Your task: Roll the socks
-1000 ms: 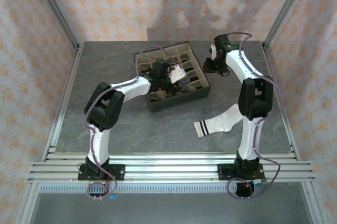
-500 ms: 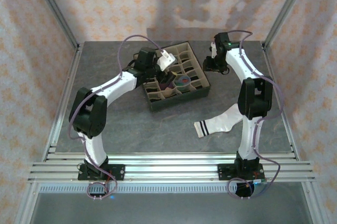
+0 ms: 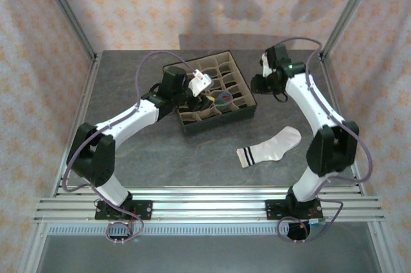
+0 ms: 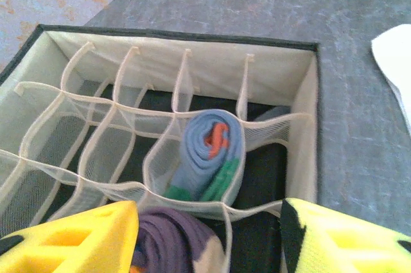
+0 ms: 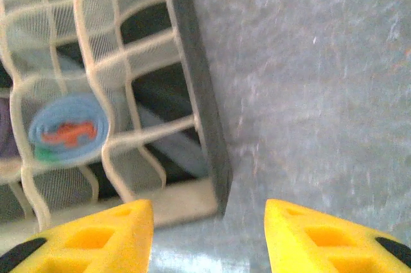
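Observation:
A grey-blue sock (image 4: 212, 154) with green toe and orange heel sits rolled in a compartment of the dark box (image 4: 192, 32); it also appears as the rolled sock (image 3: 223, 98) and the rolled sock (image 5: 64, 132). A dark purple sock (image 4: 170, 241) with a peach patch lies rolled in the compartment beside it, under my left gripper (image 4: 209, 241), whose yellow fingers stand apart, open. A white sock (image 3: 270, 148) with black cuff stripes lies flat on the table. My right gripper (image 5: 209, 234) hangs open over the box's corner, holding nothing.
The box (image 3: 218, 123) of beige mesh dividers stands at the table's middle back. My left gripper (image 3: 200, 82) is above its left part, my right gripper (image 3: 258, 85) just off its right side. Metal frame posts stand at the back corners.
My left gripper rose and drew back to the left from the box's middle, leaving the purple sock in its compartment. The right arm's elbow swung out right, uncovering the white sock's toe.

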{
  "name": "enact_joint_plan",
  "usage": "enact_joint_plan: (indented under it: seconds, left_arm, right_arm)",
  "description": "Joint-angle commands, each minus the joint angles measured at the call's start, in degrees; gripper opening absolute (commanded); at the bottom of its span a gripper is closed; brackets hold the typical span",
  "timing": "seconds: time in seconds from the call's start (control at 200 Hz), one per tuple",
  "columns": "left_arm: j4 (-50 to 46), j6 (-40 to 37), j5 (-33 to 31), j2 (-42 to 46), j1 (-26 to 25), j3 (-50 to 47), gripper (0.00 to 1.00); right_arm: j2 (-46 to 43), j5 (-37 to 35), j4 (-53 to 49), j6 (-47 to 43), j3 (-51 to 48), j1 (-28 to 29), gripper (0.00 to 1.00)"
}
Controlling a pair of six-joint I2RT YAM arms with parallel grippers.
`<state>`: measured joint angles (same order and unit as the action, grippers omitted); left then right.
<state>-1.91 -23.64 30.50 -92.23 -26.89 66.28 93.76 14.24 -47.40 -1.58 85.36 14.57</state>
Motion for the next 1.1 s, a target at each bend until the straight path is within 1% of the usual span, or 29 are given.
enact_joint_plan:
  seconds: [0.0, 0.12, 0.21, 0.28, 0.365, 0.531, 0.756, 0.981, 1.016, 1.056, 1.096]
  left_arm:
    - [0.1, 1.8, -3.8, 4.7, -1.6, -4.7, 0.6]
    - [0.3, 3.3, -5.9, 9.6, -3.2, -10.9, 0.59]
    - [1.4, 5.1, -6.9, 13.4, -4.5, -15.7, 0.58]
    - [2.6, 6.7, -7.4, 16.1, -5.4, -19.2, 0.57]
    - [3.1, 7.9, -8.3, 18.7, -6.6, -22.9, 0.57]
    - [2.7, 9.1, -10.4, 21.6, -8.3, -26.6, 0.56]
    - [2.8, 9.6, -11.8, 22.1, -9.6, -28.3, 0.56]
    - [3.8, 8.4, -10.8, 20.2, -10.5, -28.3, 0.55]
    - [4.1, 7.8, -10.4, 20.0, -10.6, -28.3, 0.55]
    - [4.7, 6.7, -9.7, 19.9, -10.6, -28.7, 0.55]
    - [6.0, 5.4, -8.9, 20.0, -10.6, -29.4, 0.54]
  right_arm:
    - [-5.6, -6.7, 1.6, 3.6, -11.4, 4.9, 0.49]
    - [-10.3, -9.4, 4.4, 8.6, -23.2, 11.9, 0.48]
    - [-11.3, -11.6, 6.6, 12.0, -30.5, 17.3, 0.43]
    - [-11.4, -12.5, 8.7, 14.2, -34.8, 20.6, 0.41]
    - [-10.9, -14.0, 10.5, 16.2, -37.5, 24.5, 0.41]
    - [-9.7, -17.4, 10.5, 18.2, -37.7, 31.0, 0.44]
    - [-7.1, -17.2, 10.5, 19.4, -37.8, 34.9, 0.45]
    - [-2.6, -15.0, 11.8, 21.2, -38.7, 35.5, 0.45]
    - [-2.1, -14.4, 12.1, 21.2, -38.8, 35.5, 0.43]
    - [-2.1, -14.0, 12.6, 21.2, -39.2, 35.6, 0.37]
    - [-2.5, -13.3, 13.2, 20.9, -39.6, 35.7, 0.26]
